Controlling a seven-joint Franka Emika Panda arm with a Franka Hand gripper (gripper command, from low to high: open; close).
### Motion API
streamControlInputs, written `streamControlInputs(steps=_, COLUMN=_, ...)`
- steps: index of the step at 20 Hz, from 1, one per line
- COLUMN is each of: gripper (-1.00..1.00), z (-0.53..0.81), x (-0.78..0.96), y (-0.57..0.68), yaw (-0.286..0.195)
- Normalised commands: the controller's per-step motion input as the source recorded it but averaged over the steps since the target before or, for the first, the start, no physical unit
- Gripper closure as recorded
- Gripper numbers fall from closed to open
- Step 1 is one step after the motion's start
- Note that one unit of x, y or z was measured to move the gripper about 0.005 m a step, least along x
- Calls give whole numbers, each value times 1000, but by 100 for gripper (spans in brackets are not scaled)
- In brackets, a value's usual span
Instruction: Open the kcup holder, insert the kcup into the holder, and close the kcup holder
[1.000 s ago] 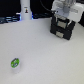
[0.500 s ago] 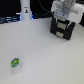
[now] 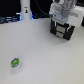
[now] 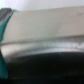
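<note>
1. Spanning the whole lower scene, a pale, bare-looking table point(image 3: 40, 50) is shown; it carries every object, and its even, matte surface is judged to give little resistance if the holder is pulled.
2. The room behind is seen only as a dark band along the far edge, with blue-lit shapes that cannot be identified.
3. The black holder point(image 3: 65, 31) is placed at the exterior view's upper right, its recessed front turned toward the open table. This placement is judged to leave room for a drawer to slide out. No drawer is seen extended.
4. The gripper point(image 3: 61, 19) is held directly above and against the holder's top front edge, presumably to reach a handle. Whether the jaws are wide or narrow cannot be told: they are blurred in the exterior view, and the wrist view shows only a grey-and-dark blur.
5. A white robot arm's base is stood upright at the far edge, well apart from the holder.
6. The pod point(image 3: 15, 63), with its green-and-white top facing up, is left near the front at the exterior view's left, well apart from gripper and holder, ungrasped.
</note>
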Motion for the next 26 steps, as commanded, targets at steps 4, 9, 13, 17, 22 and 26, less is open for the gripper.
streamControlInputs(steps=4, gripper=100, z=165, x=962, y=-296, yaw=-62)
streamControlInputs(steps=9, gripper=100, z=158, x=942, y=-335, yaw=-70)
streamControlInputs(steps=13, gripper=100, z=153, x=930, y=-349, yaw=-71)
streamControlInputs(steps=17, gripper=100, z=158, x=928, y=-345, yaw=-75)
streamControlInputs(steps=22, gripper=100, z=184, x=925, y=-351, yaw=-66)
streamControlInputs(steps=26, gripper=100, z=181, x=902, y=-389, yaw=-67)
